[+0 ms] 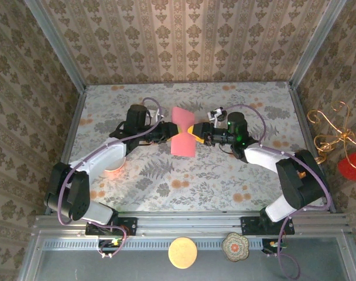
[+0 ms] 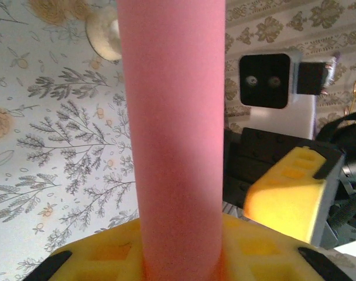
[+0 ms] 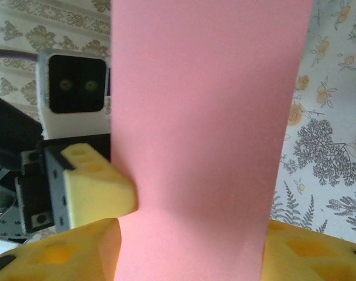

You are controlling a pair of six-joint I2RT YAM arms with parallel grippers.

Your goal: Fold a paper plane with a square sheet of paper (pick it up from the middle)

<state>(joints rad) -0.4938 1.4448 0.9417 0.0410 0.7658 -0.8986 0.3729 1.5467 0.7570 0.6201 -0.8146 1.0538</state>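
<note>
The top camera looks steeply down from above the near edge on the whole floral table (image 1: 225, 181). The two wrist cameras face one another, each very near the pink paper sheet (image 1: 182, 137), which all views share.

Square sheet of paper (image 2: 175, 129) cut off at top and bottom edges in both wrist views, pale round thing (image 2: 105, 38) beyond the left pincer (image 2: 184, 260) blurred, half hidden behind the sheet, right pincer (image 3: 192, 246) with fingers (image 3: 310, 252) cropped at the bottom edge, its hold on the sheet unclear
</note>
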